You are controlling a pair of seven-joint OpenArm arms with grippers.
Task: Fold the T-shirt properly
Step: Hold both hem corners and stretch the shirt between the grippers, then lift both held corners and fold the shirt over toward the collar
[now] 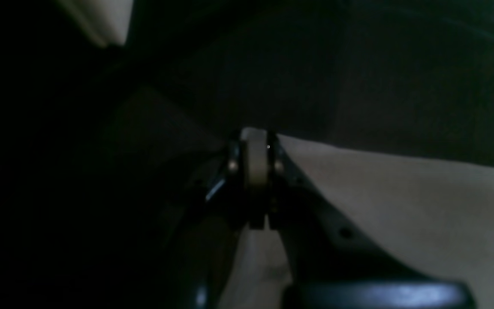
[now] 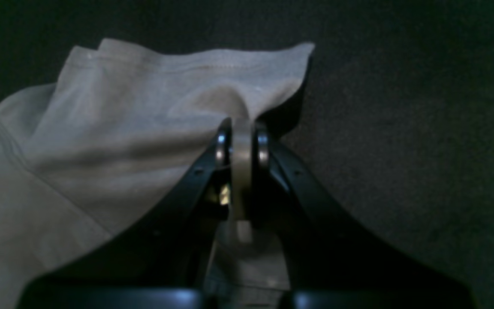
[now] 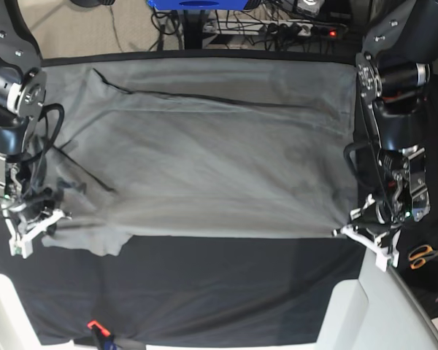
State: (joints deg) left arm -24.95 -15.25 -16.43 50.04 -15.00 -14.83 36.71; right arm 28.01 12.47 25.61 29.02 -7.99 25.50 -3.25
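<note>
Low, both arms: left gripper (image 1: 255, 148), right gripper (image 2: 240, 141) each clamped on T-shirt (image 3: 204, 160) edge

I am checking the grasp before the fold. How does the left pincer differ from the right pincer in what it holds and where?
The left pincer sits at the right of the base view; the right pincer sits at its left. The left pincer pinches a smooth, taut corner of the T-shirt; the right pincer pinches bunched, wrinkled cloth beside a sleeve. Both are shut on the near edge over the black cloth.
</note>
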